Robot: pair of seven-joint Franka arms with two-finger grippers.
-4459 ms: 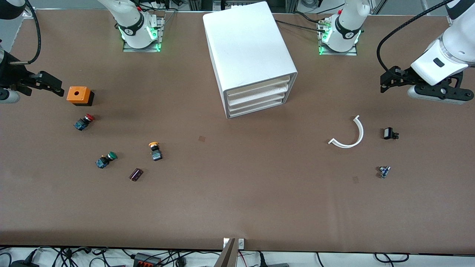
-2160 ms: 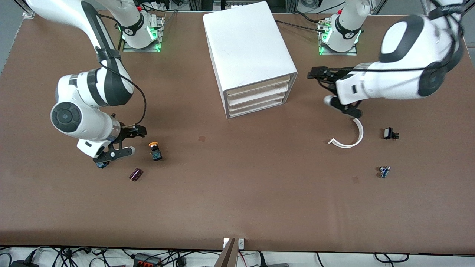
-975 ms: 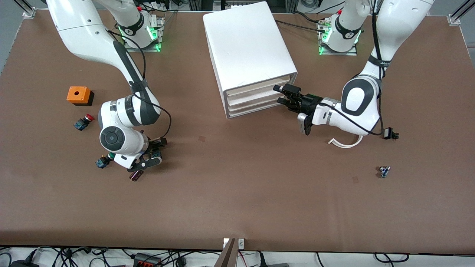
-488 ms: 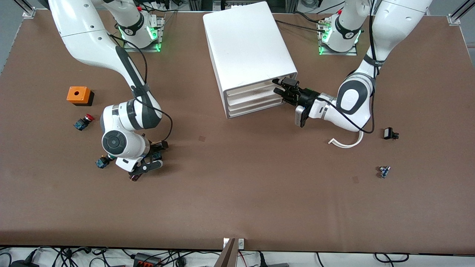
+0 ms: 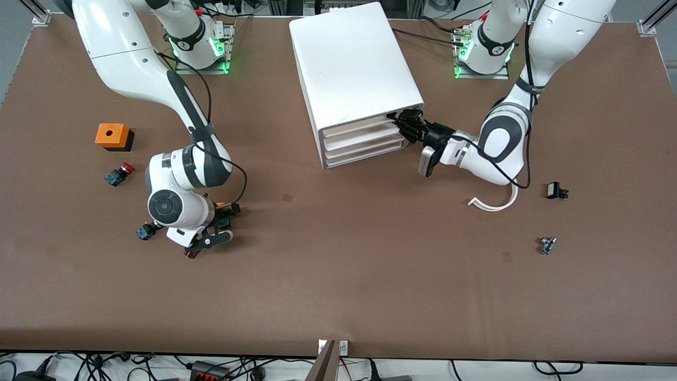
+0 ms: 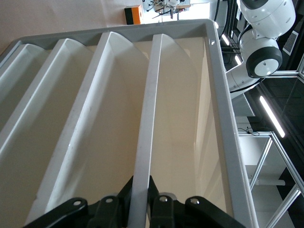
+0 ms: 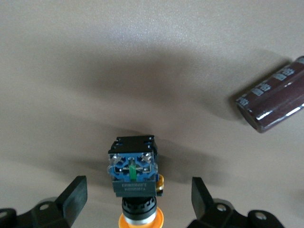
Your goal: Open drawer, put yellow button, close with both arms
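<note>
The left gripper (image 6: 140, 202), pinched thinly on the drawer (image 6: 147, 109) lip, may slip, while the right gripper (image 7: 137, 202) straddles the yellow button (image 7: 137, 190) wide open.

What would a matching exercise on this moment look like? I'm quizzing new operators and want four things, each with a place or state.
1. left pincer
2. right pincer
3. red-capped button
4. orange box

a. open around the yellow button
b. shut on the front lip of the top drawer
c. beside the orange box, nearer the front camera
d. has a round hole in its top

Pairs: 1-b, 2-a, 3-c, 4-d
</note>
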